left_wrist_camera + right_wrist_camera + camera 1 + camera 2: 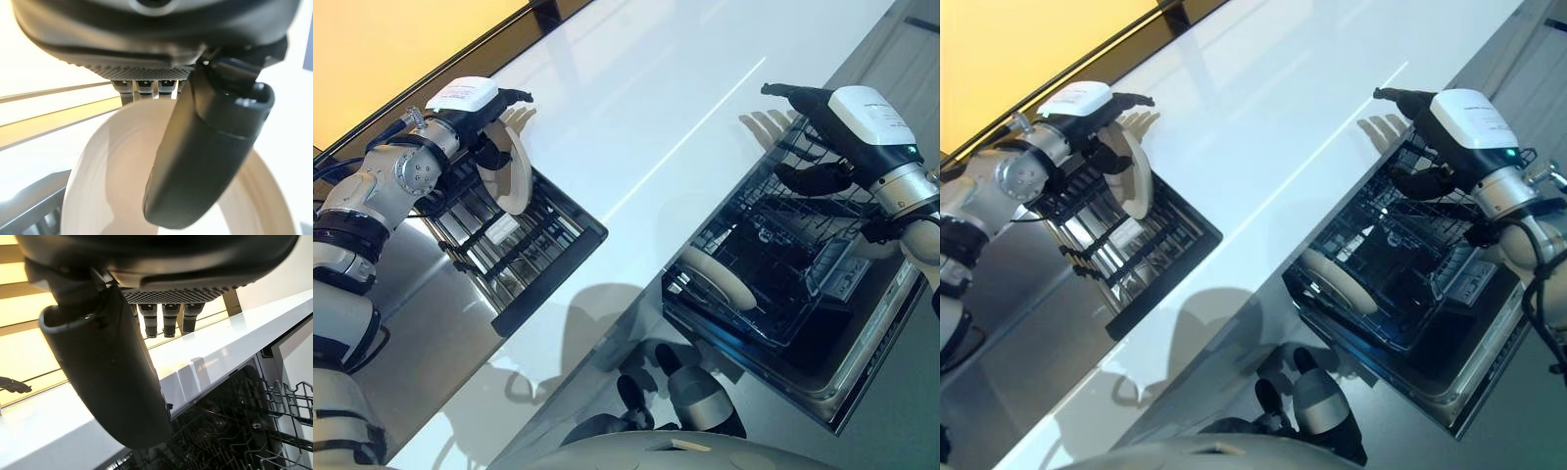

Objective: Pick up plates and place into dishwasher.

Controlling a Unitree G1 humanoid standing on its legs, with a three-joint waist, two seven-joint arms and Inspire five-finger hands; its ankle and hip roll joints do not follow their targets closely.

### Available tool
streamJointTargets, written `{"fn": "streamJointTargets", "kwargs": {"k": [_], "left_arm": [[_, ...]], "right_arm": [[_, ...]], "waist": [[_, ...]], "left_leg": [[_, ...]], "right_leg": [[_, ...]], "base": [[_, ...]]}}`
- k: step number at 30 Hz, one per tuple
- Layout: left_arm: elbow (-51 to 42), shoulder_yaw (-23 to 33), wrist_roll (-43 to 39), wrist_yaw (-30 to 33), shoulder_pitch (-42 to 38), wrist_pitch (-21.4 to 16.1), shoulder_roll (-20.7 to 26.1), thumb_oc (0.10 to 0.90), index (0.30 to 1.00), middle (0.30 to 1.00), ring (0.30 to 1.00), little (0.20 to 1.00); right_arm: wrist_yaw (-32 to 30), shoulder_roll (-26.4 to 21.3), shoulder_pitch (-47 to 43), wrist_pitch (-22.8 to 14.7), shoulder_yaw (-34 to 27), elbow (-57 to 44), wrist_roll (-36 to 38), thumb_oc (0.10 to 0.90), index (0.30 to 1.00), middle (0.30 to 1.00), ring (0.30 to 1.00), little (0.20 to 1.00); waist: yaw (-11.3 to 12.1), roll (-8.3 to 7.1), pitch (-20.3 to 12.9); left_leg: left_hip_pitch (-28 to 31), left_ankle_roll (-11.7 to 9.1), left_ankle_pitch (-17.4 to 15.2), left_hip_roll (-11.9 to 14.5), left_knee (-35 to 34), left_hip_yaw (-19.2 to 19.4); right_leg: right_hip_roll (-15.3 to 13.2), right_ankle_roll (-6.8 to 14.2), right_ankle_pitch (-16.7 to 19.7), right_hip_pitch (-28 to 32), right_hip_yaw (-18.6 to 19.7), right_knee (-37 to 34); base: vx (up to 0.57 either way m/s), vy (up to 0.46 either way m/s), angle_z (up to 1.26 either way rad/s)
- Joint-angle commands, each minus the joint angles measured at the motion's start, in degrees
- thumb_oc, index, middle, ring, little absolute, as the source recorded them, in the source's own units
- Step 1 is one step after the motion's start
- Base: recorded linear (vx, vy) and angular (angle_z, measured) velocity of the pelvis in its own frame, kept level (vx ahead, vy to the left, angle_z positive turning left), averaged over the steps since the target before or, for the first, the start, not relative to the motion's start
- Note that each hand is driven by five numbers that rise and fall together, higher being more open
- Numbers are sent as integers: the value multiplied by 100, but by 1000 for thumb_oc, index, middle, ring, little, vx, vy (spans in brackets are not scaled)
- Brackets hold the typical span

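Cream-coloured and round, the plate [512,168] our open left hand [481,119] reaches around stands on edge over the dark drying rack [524,257] set in the white counter [656,108]. Our left wrist view shows the thumb [205,161] lying across the plate's face and the fingers straight behind its rim, the hand still open around the plate. The plate stands upright, its rim running from the hand down toward the rack's slots; whether the lower edge touches the rack we cannot tell. Our right hand [822,122] hovers above the open dishwasher [862,343], holding nothing, with some fingers stretched out toward the counter and others bent loosely down toward the wire basket [773,264]. A second plate [717,278] already leans in the basket's near corner, tilted on its rim. Between rack and dishwasher lies a broad stretch of bare white counter, and the counter's front edge runs just beside the basket's far side. Most of the basket beside the second plate shows open wire.
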Motion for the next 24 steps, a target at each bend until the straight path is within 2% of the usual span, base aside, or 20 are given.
{"fn": "streamJointTargets", "kwargs": {"k": [1,10,11,12,24], "left_arm": [[218,-124,280,384,-767,-86,353,800,900,900,900,900],[380,-284,647,187,-732,-237,420,800,900,900,900,900],[407,-278,661,172,-707,-265,407,383,542,542,542,483],[393,-286,650,108,-695,-255,400,100,300,300,300,200],[504,-29,559,-41,-553,-218,476,100,300,300,300,200]], "right_arm": [[-260,-514,-429,-332,-386,-328,15,800,900,900,900,900],[-252,-597,-576,-388,-257,-314,34,800,900,900,900,900],[-234,-602,-592,-385,-249,-313,27,800,900,900,900,900],[-226,-604,-618,-375,-218,-325,23,800,900,900,900,900],[-207,-529,-678,-387,-198,-377,-111,800,900,900,900,900]], "waist": [[203,-31,-660],[211,3,-612],[215,10,-616],[223,20,-615],[273,37,-670]], "left_leg": [[-207,-50,-538,-230,431,230],[-197,-76,-512,-228,421,217],[-197,-78,-514,-232,425,216],[-199,-78,-510,-233,418,207],[-166,-105,-482,-221,362,184]], "right_leg": [[-219,864,-325,-431,-152,744],[-220,858,-314,-380,-172,687],[-217,853,-315,-372,-175,678],[-218,849,-317,-366,-180,668],[-198,839,-311,-273,-200,562]], "base": [[0,0,0],[0,0,0],[0,0,0],[0,0,0],[-12,-2,0]]}}
